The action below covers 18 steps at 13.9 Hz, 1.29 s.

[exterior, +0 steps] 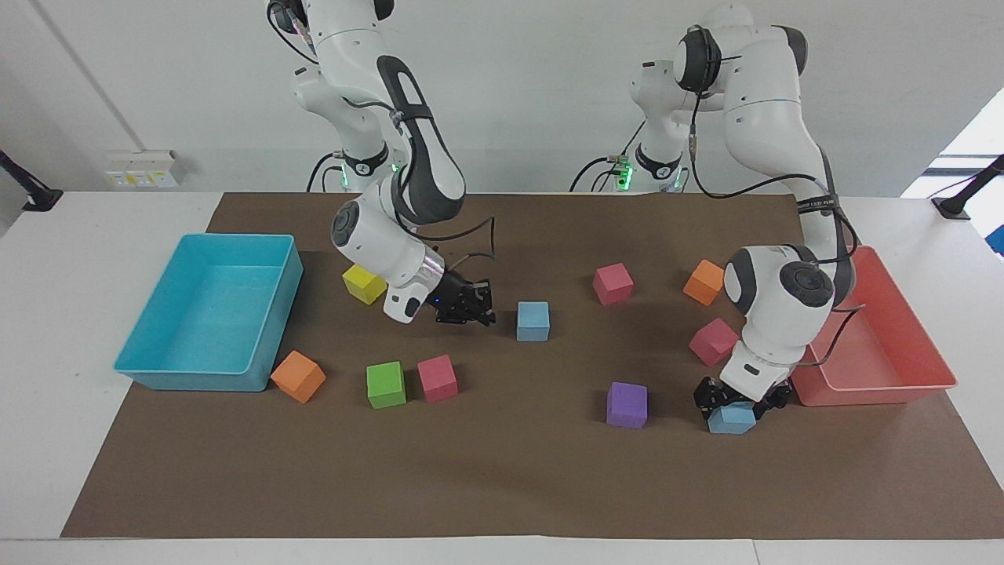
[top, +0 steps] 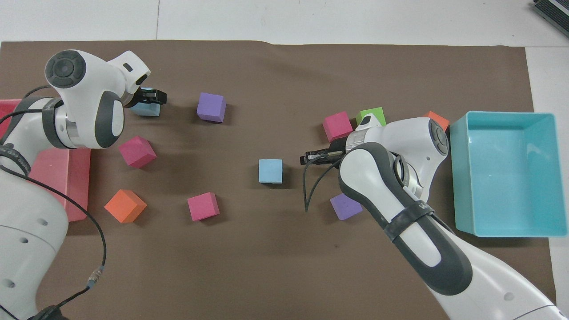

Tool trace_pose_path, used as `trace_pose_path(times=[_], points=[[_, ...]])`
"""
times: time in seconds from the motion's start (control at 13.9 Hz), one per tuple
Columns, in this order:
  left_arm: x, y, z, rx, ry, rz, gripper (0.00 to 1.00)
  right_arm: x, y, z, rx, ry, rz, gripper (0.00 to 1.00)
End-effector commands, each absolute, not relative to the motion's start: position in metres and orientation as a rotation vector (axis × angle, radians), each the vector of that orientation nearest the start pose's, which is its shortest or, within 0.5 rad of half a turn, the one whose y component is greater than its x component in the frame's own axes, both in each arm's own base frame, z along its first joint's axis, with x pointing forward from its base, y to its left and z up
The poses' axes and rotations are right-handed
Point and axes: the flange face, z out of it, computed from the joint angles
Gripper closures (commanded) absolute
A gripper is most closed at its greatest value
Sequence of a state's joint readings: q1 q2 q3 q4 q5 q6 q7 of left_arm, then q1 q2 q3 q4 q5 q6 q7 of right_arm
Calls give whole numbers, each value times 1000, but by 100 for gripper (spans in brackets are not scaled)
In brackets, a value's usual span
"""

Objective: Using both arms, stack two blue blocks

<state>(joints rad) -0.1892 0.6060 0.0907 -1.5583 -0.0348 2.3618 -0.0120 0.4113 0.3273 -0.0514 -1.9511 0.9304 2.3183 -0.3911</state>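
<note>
One blue block [exterior: 731, 421] [top: 144, 109] rests on the brown mat beside the red tray. My left gripper [exterior: 736, 399] [top: 151, 95] is down over it, its fingers open on either side of the block. The other blue block [exterior: 532, 321] [top: 270, 171] sits alone near the middle of the mat. My right gripper [exterior: 480, 312] [top: 307, 158] hangs low beside that block, toward the right arm's end of the table. It is a short gap away from the block and shut on nothing.
A red tray [exterior: 878, 388] lies at the left arm's end, a turquoise bin [exterior: 157, 369] at the right arm's end. A purple cube [exterior: 627, 405] and a pink cube [exterior: 714, 341] flank the block between my left fingers. Yellow [exterior: 364, 282], green [exterior: 386, 384], pink and orange cubes lie scattered.
</note>
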Motion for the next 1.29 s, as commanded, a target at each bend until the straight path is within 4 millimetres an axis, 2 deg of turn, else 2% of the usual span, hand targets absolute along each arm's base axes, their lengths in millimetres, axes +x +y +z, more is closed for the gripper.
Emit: trace_pose_path(times=[0.0,0.14,0.43,0.72,0.79,0.93,1.22], points=[[711,-84,315,-3121,101,-333,76,572,231,310,-2434,-112,-76,100],[710,-86,315,-3122,108,-323,99,567,232,294,-2401,-81,-56,100],[710,-87,333,-3124,115,-330,100,554,234,265,-2311,13,-22,100],[697,-106,394,-3135,154,-310,100,550,240,261,-2287,45,-9,100],[691,-118,407,-3139,169,-300,100,548,238,257,-2287,48,0,100],[680,-148,420,-3146,151,-290,100,547,239,253,-2287,51,12,100],[656,-224,424,-3172,58,-284,100,548,237,253,-2287,54,10,100]])
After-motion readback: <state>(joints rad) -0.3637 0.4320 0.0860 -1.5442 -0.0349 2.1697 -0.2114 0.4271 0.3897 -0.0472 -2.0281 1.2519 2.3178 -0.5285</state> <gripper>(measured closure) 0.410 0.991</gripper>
